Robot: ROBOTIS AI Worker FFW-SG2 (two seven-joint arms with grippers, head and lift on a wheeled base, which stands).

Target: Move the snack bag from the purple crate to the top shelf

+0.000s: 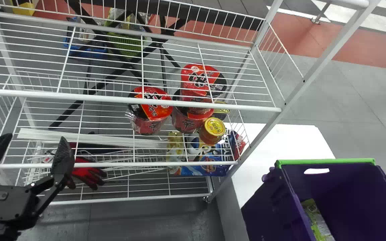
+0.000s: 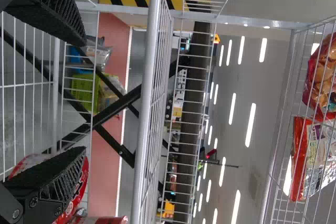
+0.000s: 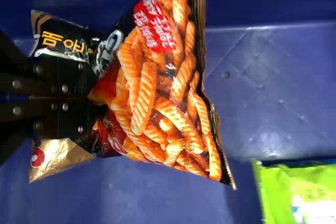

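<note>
Right gripper (image 3: 94, 99), at the left of its wrist view, pinches the snack bag (image 3: 163, 98); left gripper (image 1: 34, 144), lower left in the head view, stands wide

The left hand (image 1: 35, 138) spreads its two black fingers (image 2: 52, 182) before white wire shelving (image 2: 149, 103), a green basket (image 2: 83, 92) and black crossed bars (image 2: 122, 102) beyond.

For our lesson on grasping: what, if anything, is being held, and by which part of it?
The right gripper pinches the snack bag near one end, where it bunches; the left gripper holds nothing.
</note>
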